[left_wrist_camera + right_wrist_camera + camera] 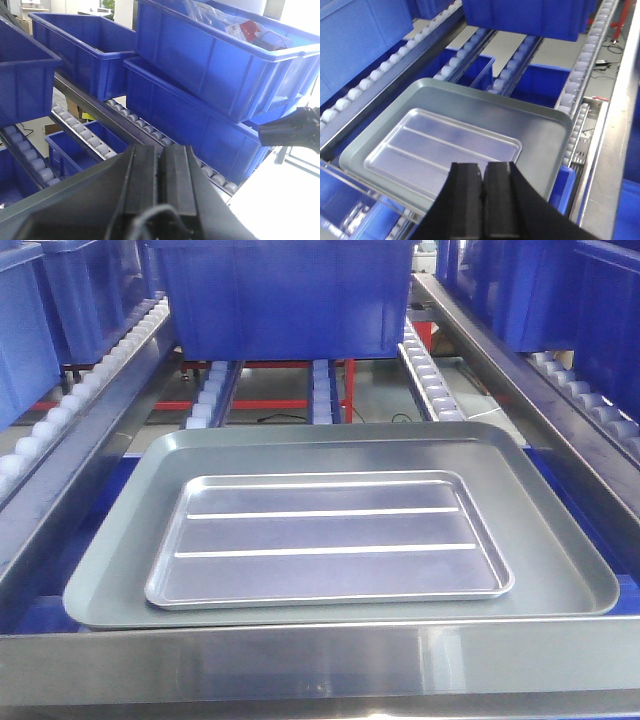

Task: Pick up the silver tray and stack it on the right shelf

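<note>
The silver tray lies flat inside a larger matte grey tray, just behind the shelf's wide brushed-steel front bar. White roller tracks run back from the trays. Neither gripper shows in the front view. My right gripper is shut and empty. It hovers in front of the silver tray and the grey tray, touching neither. My left gripper is shut and empty, away from the trays, facing stacked blue bins.
A large blue bin sits on the rollers behind the trays, and more blue bins stand on the side racks. Stacked blue bins and roller tracks fill the left wrist view. A steel side rail runs right of the trays.
</note>
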Motion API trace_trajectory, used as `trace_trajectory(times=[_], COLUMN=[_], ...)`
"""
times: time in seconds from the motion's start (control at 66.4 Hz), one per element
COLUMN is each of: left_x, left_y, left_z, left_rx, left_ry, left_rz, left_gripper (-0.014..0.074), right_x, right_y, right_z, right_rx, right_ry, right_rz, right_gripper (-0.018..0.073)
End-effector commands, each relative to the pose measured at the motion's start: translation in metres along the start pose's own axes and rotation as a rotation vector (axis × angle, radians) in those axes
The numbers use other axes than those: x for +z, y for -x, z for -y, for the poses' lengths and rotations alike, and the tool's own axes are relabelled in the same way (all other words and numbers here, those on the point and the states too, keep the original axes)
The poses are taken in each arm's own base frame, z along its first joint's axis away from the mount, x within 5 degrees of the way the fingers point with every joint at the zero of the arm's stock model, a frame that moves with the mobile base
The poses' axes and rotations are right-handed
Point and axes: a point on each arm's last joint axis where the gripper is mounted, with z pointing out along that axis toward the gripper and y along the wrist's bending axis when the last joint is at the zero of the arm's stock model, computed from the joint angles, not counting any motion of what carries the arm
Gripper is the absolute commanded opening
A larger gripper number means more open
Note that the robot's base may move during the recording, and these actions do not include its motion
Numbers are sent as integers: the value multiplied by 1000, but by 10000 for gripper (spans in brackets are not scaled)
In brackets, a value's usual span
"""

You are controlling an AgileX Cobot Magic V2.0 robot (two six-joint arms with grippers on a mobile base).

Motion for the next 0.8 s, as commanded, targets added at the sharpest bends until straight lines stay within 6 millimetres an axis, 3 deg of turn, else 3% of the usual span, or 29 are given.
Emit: trace_trajectory(times=[0.0,0.105,0.316,0.527,0.784], left_x=[0,0,0,0,0], left_y=[11,11,11,11,11], left_z=[4,4,4,4,4], left_rx=[15,15,15,15,15], left_ry=[-36,-36,-36,-36,-43], left_rz=[39,39,39,39,41], left_gripper=[-91,-91,-91,-91,-91], right_x=[-8,-12,-18,-21,-18], right_y=[7,-17,-58,-88,-94], right_z=[0,9,24,26,28], right_rx=[-33,-56,-44,-49,-44], right_ry=[17,-67,-261,-292,-297], right_rz=[207,338,381,419,383], right_gripper=[50,50,50,50,50])
